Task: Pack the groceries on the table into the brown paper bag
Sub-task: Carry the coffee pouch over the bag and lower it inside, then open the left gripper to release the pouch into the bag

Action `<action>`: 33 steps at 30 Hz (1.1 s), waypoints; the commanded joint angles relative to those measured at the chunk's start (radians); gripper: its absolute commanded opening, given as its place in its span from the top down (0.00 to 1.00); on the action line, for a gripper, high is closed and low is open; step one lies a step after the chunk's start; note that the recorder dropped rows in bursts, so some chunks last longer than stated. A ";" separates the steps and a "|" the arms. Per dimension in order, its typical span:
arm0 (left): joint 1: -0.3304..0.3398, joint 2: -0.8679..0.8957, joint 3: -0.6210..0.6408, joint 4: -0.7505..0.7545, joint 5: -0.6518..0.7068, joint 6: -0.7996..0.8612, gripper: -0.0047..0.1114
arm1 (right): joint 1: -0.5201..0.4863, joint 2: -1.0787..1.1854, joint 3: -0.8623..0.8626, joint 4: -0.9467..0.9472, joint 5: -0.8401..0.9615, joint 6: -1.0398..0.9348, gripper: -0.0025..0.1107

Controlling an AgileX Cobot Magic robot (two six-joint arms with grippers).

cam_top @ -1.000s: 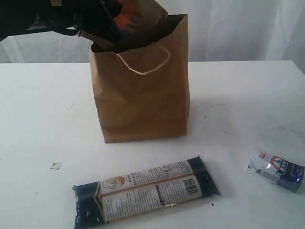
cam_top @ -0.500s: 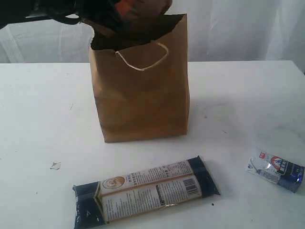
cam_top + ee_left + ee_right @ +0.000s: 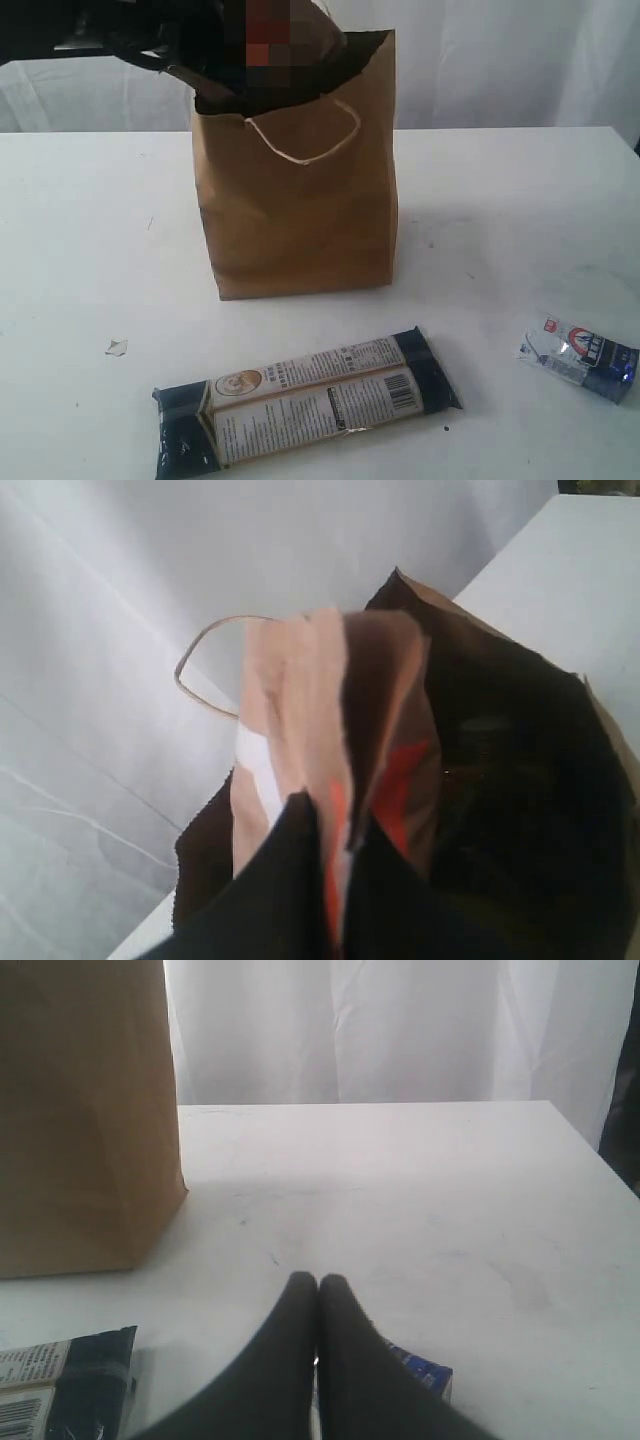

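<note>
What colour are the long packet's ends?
Dark blue, with a cream printed middle; the exterior view shows the long packet best.

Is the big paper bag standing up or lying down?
Standing up. The brown paper bag sits on its base on the table, open mouth facing up.

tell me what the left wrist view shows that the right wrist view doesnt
Only the left wrist view: the left tool clamped on the brown pouch with orange label at the open mouth of the brown paper bag, its dark inside and one loop handle. Only the right wrist view: the right tool shut on nothing, the bag's outer wall, an end of the long dark-blue packet and a corner of the small blue-silver packet. Both: the bag, the white table and the white curtain.
</note>
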 commanded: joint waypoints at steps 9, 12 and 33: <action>-0.039 -0.017 -0.050 0.095 -0.009 0.073 0.96 | -0.002 -0.005 0.005 -0.009 -0.007 0.002 0.98; -0.042 -0.013 -0.063 0.099 0.007 0.073 0.96 | -0.002 -0.005 0.005 -0.009 -0.007 0.002 0.98; -0.077 -0.005 -0.055 0.102 0.080 0.091 0.96 | -0.002 -0.005 0.005 -0.009 -0.005 0.002 0.98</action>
